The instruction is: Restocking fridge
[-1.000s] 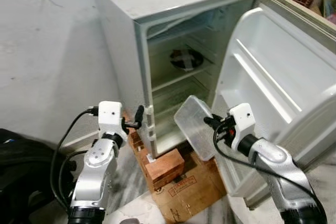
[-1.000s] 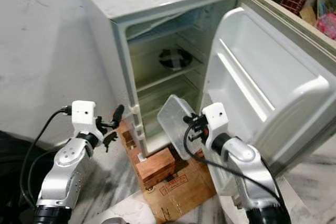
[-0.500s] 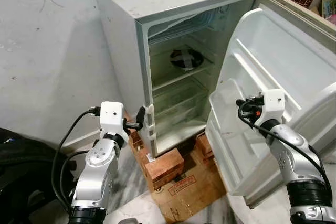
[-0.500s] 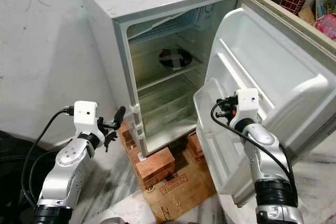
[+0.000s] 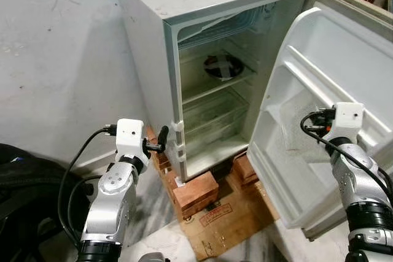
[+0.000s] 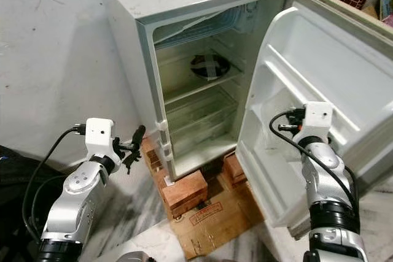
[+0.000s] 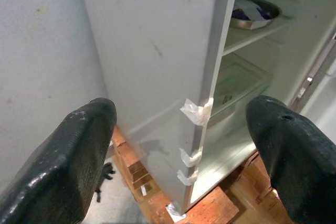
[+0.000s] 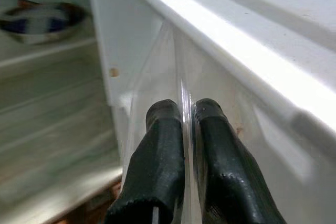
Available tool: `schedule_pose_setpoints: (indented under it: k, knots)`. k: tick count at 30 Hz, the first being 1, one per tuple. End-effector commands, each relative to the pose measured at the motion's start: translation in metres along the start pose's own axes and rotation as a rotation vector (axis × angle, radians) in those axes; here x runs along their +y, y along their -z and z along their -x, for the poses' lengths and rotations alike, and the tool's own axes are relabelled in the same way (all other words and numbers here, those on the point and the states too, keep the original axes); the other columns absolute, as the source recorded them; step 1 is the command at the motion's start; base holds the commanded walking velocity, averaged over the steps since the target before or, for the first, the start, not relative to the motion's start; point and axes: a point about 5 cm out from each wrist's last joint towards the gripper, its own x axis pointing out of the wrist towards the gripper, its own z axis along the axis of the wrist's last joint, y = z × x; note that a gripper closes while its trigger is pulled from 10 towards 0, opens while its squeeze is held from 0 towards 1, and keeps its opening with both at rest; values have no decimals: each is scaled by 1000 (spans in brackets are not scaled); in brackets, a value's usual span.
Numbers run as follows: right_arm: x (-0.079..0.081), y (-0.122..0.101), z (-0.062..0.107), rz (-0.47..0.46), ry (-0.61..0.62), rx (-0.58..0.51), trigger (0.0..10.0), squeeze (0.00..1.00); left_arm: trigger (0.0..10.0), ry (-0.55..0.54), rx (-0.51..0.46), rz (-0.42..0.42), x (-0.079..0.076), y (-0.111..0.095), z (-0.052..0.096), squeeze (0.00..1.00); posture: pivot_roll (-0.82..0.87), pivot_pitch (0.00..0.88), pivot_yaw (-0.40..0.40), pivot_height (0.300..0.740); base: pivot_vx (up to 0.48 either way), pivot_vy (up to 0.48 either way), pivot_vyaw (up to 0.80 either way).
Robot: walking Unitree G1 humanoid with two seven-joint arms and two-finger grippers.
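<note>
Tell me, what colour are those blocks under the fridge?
Reddish-brown, like bricks; they prop up the white fridge. Clearest in the left eye view.

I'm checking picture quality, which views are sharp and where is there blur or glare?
Left eye view: sharp, evenly lit fridge. Right wrist view: bowl blurred, door shelf edge glaring white above the clear container. Left wrist view: near fingers soft.
</note>
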Motion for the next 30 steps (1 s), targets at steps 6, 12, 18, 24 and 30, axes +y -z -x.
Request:
schedule_pose_setpoints:
  k: [6,12,18,24,30]
  knots:
    - [24,-27,-2,-36,-80,-138,10000,0,10000,-13,-8,-33,3,-4,-3,0,35,0,38,740,0,0,0]
    - [57,-15,10,-58,-230,-108,10000,0,10000,-8,-29,-42,2,-6,-1,0,37,0,35,740,0,-163,0]
    - [81,-3,26,-70,-369,-77,10000,0,10000,-14,-26,-39,2,-5,0,0,32,0,33,740,0,-447,0]
    - [87,1,33,-74,-396,-59,10000,0,10000,-11,-25,-37,0,-4,-1,0,27,0,31,740,0,-472,0]
    - [91,1,38,-67,-432,-46,10000,0,10000,-14,-19,-32,0,-3,-1,0,27,0,28,740,0,-472,0]
